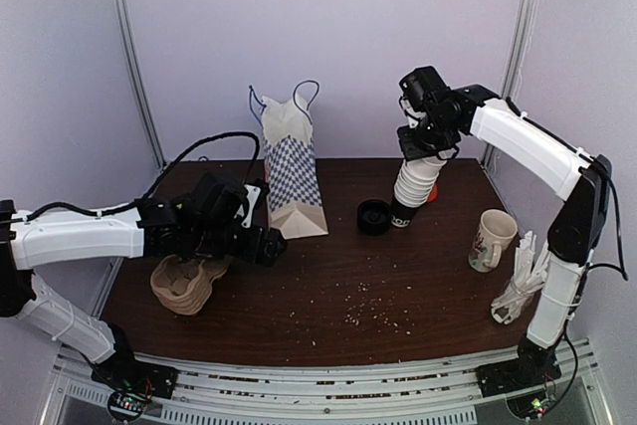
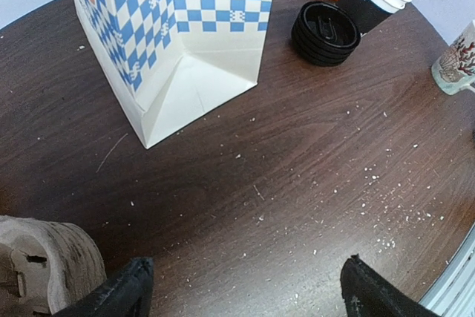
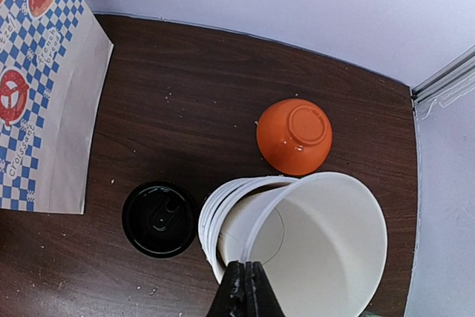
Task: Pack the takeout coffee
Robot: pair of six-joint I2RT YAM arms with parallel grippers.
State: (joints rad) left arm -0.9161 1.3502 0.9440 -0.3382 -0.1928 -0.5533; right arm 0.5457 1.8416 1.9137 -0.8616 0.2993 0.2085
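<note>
The right hand [image 3: 245, 287] hangs high over the right-centre of the surface [image 1: 328, 286], its arm bent over from the shoulder and its fingers pointing down. The fingers are pressed together on the rim of a white paper cup [image 3: 319, 243]. This cup is tilted, and its lower part sits in the stack of cups [image 1: 413, 196] under the hand. Just left of the stack, the round black lid [image 1: 373, 216] lies on the surface, not on any cup. Behind the stack, we see an orange bowl [image 3: 294, 135] turned upside down.

The left hand [image 2: 245, 295] is low over the surface with its fingers wide apart and nothing between them. Its arm reaches in from the left. A pulp carrier [image 1: 187, 284] lies beside it, and the checked paper bag [image 1: 292, 171] stands upright beyond it. A mug [image 1: 491, 239] stands at the right.
</note>
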